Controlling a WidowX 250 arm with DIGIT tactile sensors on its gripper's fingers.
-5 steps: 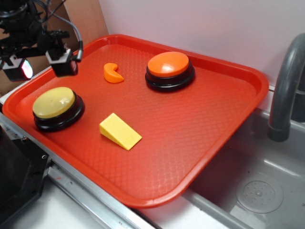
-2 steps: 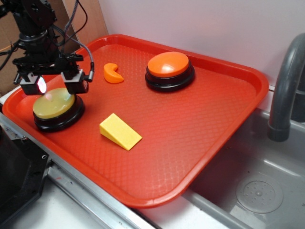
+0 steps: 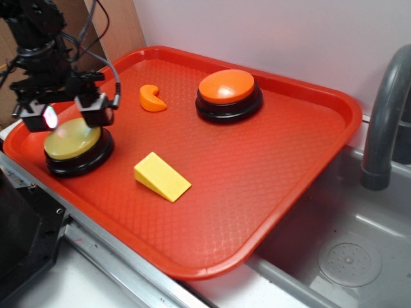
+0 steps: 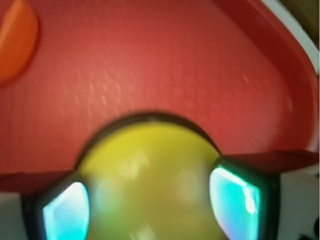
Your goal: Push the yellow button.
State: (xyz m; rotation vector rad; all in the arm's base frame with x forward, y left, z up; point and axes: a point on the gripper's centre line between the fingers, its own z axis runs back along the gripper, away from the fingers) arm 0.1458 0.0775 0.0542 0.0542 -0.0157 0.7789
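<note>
The yellow button, a dull-yellow dome on a black round base, sits at the near left of the red tray. My gripper is open, its two fingers spread wide just above the button's far half, one on each side. In the wrist view the yellow button fills the lower middle, very close and blurred, between my two fingers. I cannot tell whether the fingers touch the dome.
On the tray also stand an orange-topped button at the back, a small orange curved block and a yellow wedge block. A grey sink with a dark faucet lies to the right. The tray's left rim is close.
My gripper came down from the tray's back left onto the yellow button, then shifted slightly left and up in the last half second. Nothing else moved.
</note>
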